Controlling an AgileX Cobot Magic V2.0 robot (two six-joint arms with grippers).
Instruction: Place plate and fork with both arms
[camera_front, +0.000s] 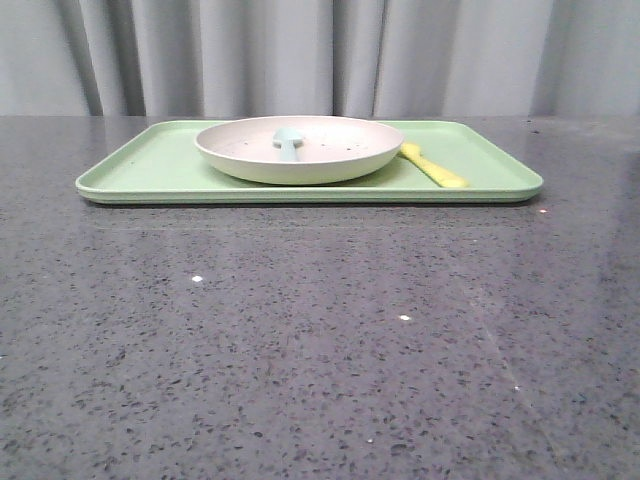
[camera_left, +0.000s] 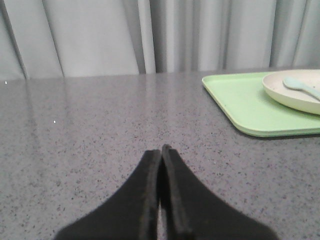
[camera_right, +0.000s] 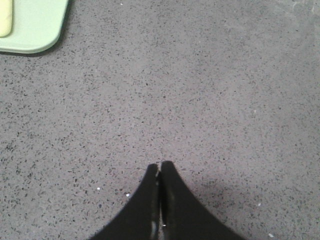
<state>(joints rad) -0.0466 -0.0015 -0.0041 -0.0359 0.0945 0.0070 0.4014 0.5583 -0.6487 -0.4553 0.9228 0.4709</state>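
Observation:
The cream-pink speckled plate (camera_front: 300, 150) rests on a light green tray (camera_front: 150, 170) at the far side of the table; part of the plate (camera_left: 295, 92) also shows in the left wrist view. The yellow fork (camera_front: 432, 166) lies on the tray just right of the plate, and its end (camera_right: 5, 17) shows in the right wrist view. My left gripper (camera_left: 161, 148) is shut on nothing, low over bare table well short of the tray's left end. My right gripper (camera_right: 160, 164) is shut too, empty, over bare table away from the tray's corner. Neither arm appears in the front view.
A pale blue-green spoon (camera_front: 288, 141) lies inside the plate, also seen as the spoon (camera_left: 300, 86) from the left wrist. The grey speckled tabletop (camera_front: 320, 340) spreads in front of the tray. Grey curtains (camera_front: 320, 55) hang behind the table.

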